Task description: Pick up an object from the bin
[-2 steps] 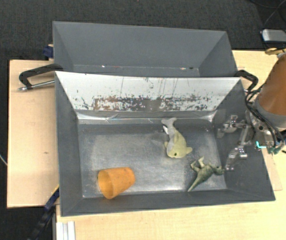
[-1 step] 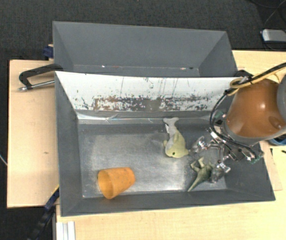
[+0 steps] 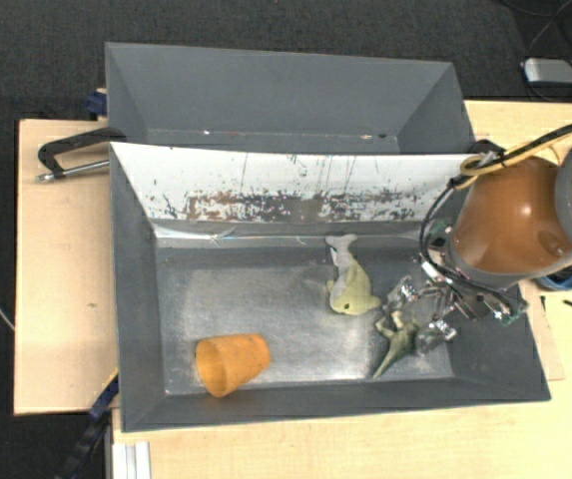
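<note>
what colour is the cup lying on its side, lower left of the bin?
Plain orange, no pattern. The cup shows best in the camera view.

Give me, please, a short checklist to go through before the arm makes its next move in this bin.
1. Gripper is inside the bin: ok, low at the right side, near the front.
2. A thing is within reach: ok, a dark green pointed toy lies right at the gripper.
3. The green toy is already gripped: cannot tell, the gripper's metal parts hide the contact.
4. Neighbours are out of the way: ok, the pale yellow toy lies apart to the left, and the orange cup lies on its side at the front left.
5. Room to the walls: probably not ok, the gripper and green toy sit close to the front right corner.
</note>
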